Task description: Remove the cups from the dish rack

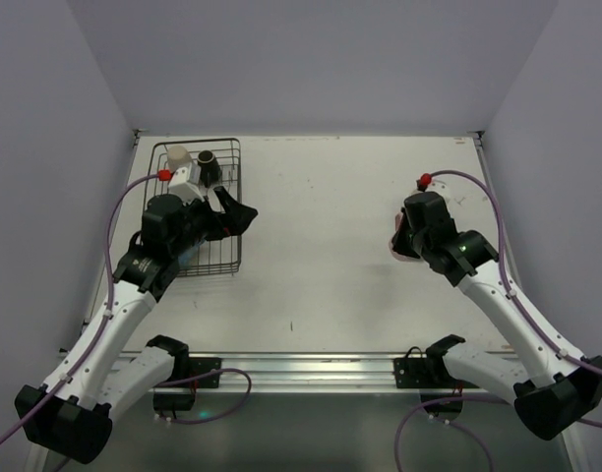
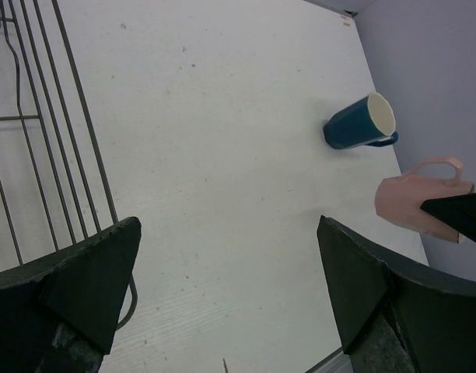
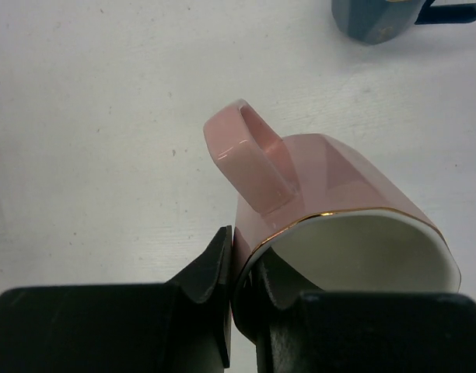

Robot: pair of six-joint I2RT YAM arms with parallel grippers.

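Robotics lab test cell, white table (image 1: 331,275), plain grey walls (image 1: 311,59), robot arms (image 1: 124,315) bolted to metal rail (image 1: 311,366).

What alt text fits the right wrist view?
The right end effector pinches the gold-trimmed rim of a pink mug, one finger inside and one outside, against a white table. A dark blue mug sits at the top right edge of the picture.
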